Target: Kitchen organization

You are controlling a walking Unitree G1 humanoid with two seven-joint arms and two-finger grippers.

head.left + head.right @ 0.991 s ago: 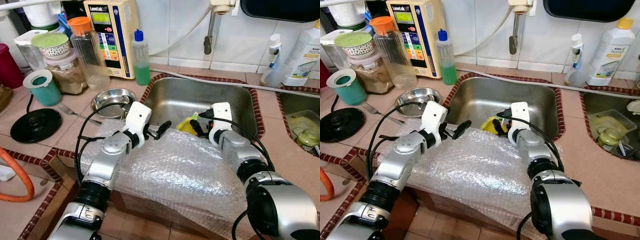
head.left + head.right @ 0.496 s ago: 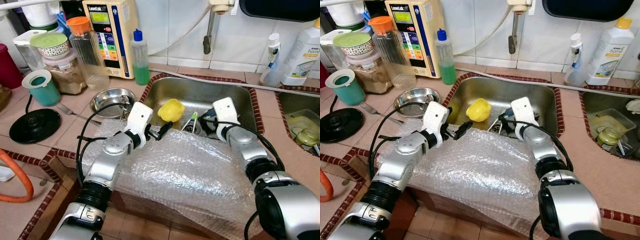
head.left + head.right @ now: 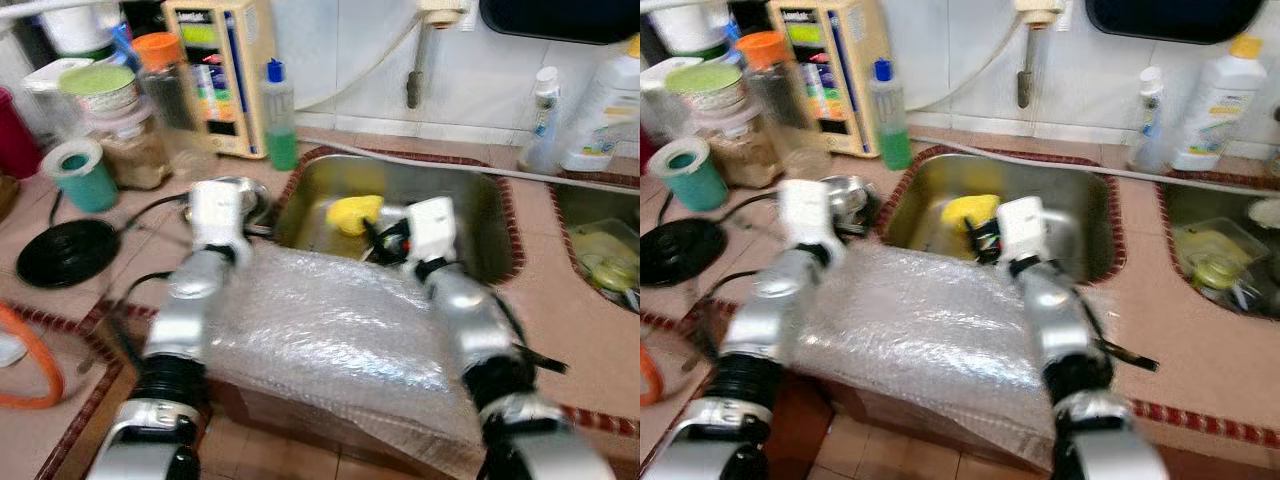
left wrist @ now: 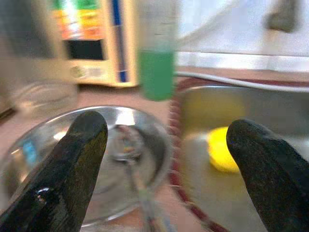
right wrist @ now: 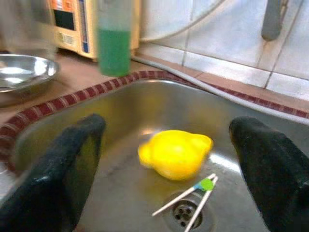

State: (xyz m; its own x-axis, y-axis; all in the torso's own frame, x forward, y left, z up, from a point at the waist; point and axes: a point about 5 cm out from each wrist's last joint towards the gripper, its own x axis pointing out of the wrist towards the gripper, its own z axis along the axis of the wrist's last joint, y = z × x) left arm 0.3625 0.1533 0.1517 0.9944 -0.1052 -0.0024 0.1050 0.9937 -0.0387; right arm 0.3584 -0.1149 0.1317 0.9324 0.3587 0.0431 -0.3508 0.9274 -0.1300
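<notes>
Covering the near edge of the tiled surface [image 3: 560,290], a sheet of bubble wrap [image 3: 330,330] lay under both silver arms. The head views were blurred.

Left gripper [image 4: 166,159]: positioned over the steel bowl [image 4: 120,145] beside the sink [image 5: 145,101]. Jaws stood wide apart and held nothing.

Right gripper [image 5: 166,164]: positioned at the near rim of the sink, pointing into the basin. Jaws stood wide apart and held nothing.

Yellow lemon [image 5: 175,152]: resting on the sink floor, untouched, near the drain [image 5: 186,215]. Two thin white sticks with a green tip [image 5: 190,195] lay across the drain just beside it.

Behind the bowl stood a bottle of green liquid [image 3: 281,115] and a yellow wall unit [image 3: 212,75]. Jars and a teal cup [image 3: 82,175] stood farther to the left. A tap [image 3: 415,70] hung above the sink at the tiled wall, with white bottles [image 3: 600,105] to the far right.
</notes>
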